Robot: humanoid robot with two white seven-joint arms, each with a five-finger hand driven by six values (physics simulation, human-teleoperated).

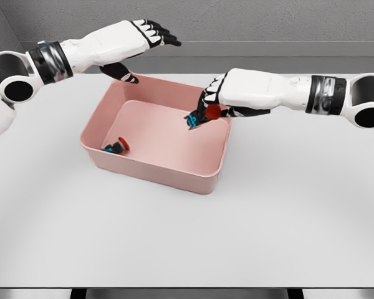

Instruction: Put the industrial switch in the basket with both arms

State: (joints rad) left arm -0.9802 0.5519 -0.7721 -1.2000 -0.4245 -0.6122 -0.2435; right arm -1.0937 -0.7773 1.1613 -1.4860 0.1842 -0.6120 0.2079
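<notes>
In pink basket point(151, 168): one switch point(116, 147); right hand point(207, 111) holds another point(199, 118).

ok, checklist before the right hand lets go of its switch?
1. One switch already inside: a red-capped switch lies on the floor of the pink basket, near its left wall. ok.
2. Right hand holds the second switch: fingers closed around it. ok.
3. Second switch is over the basket interior, just inside the right rim. ok.
4. Height above the basket floor: cannot tell from one view.
5. Left hand out of the drop path: open, above the far left corner, holding nothing. ok.
6. Basket sits flat on the table. ok.
</notes>
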